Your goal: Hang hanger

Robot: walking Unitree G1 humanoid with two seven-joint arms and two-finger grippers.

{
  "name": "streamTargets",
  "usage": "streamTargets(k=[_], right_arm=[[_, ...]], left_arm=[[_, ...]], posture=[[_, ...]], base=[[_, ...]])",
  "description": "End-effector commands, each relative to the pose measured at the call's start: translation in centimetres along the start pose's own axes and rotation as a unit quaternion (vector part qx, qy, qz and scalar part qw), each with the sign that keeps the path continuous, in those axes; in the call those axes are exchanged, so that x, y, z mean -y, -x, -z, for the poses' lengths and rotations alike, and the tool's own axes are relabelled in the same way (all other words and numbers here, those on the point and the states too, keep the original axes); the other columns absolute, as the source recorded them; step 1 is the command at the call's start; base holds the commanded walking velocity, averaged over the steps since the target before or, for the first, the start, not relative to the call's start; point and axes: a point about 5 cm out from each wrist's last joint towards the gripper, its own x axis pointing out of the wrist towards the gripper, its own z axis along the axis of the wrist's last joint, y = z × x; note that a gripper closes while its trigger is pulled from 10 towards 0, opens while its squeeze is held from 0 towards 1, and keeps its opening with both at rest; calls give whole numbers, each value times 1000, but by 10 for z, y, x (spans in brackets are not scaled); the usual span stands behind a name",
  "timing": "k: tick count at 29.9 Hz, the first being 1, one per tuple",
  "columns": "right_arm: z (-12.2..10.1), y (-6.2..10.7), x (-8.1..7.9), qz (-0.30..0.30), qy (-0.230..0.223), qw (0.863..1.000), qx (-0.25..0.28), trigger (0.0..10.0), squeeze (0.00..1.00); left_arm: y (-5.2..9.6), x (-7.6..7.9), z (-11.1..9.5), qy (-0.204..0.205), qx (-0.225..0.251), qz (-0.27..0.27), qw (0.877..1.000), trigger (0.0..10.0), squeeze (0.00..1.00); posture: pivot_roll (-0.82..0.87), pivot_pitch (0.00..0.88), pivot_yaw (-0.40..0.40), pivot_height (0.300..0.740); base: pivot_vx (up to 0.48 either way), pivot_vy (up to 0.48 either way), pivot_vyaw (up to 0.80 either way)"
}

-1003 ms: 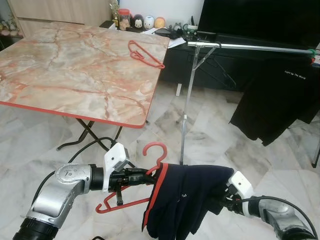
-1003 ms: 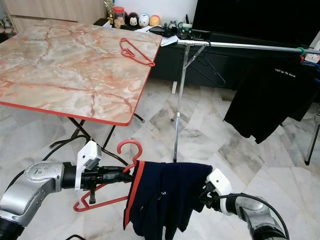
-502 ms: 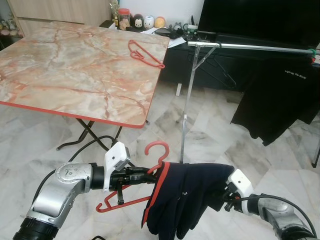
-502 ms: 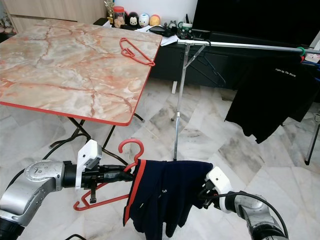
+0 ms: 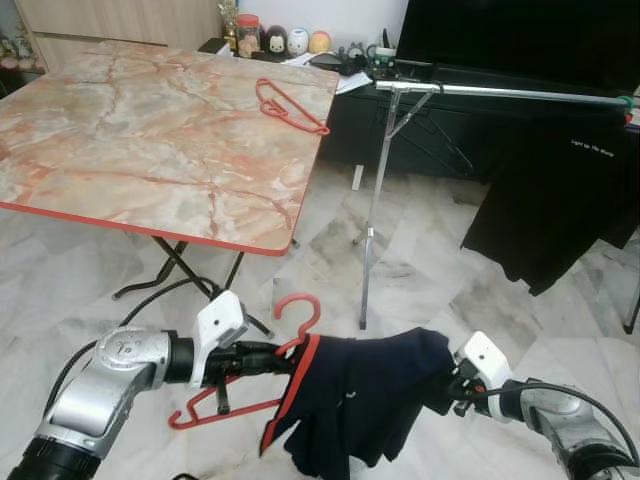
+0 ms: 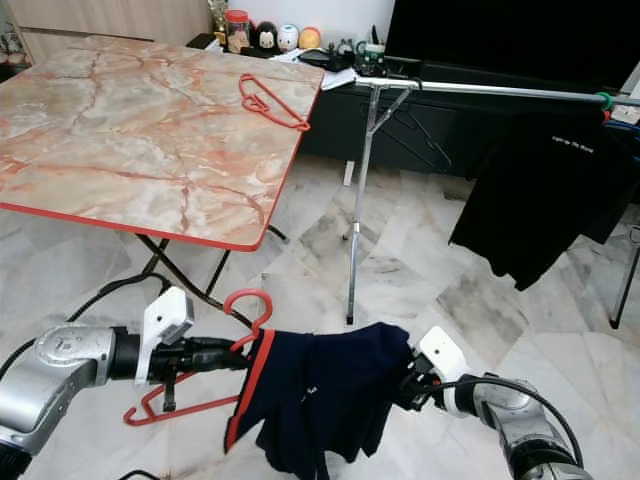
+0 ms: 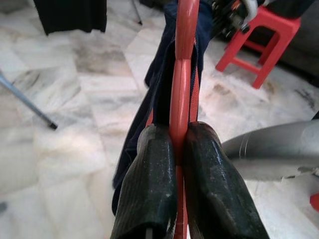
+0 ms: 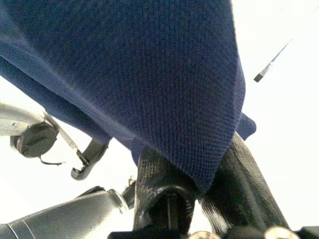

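Observation:
A red hanger [image 5: 290, 330] carries a navy garment with a red collar edge [image 5: 350, 400], held low over the marble floor. My left gripper [image 5: 270, 352] is shut on the hanger just below its hook; in the left wrist view both fingers [image 7: 149, 184] pinch the red hanger [image 7: 180, 99]. My right gripper [image 5: 452, 390] is shut on the garment's far end, where the navy cloth [image 8: 149, 69] drapes over its fingers [image 8: 159, 184]. The metal clothes rail [image 5: 500, 94] stands ahead, well above and beyond both grippers.
A marble-topped folding table [image 5: 150, 140] stands at the left front with another red hanger [image 5: 288, 108] on its far corner. A black shirt [image 5: 560, 190] hangs on the rail at the right. A dark TV cabinet [image 5: 440, 130] lies behind; a red stool [image 7: 256, 40] stands nearby.
The left gripper has dropped a little with the hanger and garment. The left gripper has shifted left, and the garment sags lower between the grippers.

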Motion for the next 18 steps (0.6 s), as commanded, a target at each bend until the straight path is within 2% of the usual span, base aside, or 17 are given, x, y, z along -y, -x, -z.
streamTargets(k=[1,8,11,15,18], right_arm=[[2,6,5,11,6,1000,-10,0,0],[5,13,12,30,6,999,-20,0,0],[6,20,18,43,5,999,-25,0,0],[14,34,27,69,4,997,-44,0,0],[17,40,31,83,2,995,-53,0,0]], left_arm=[[3,-1,1,-16,-8,-10,1000,0,0],[14,-4,10,-7,-21,-36,999,0,0],[25,-7,15,-2,-34,-55,998,0,0],[46,-13,25,7,-58,-95,994,0,0],[52,-14,31,11,-67,-110,992,0,0]], posture=[[-14,0,-67,740],[-13,0,-68,740],[-15,0,-69,740],[-13,0,-68,740],[-14,0,-66,740]], base=[[0,0,0],[0,0,0],[0,0,0],[0,0,0],[0,0,0]])
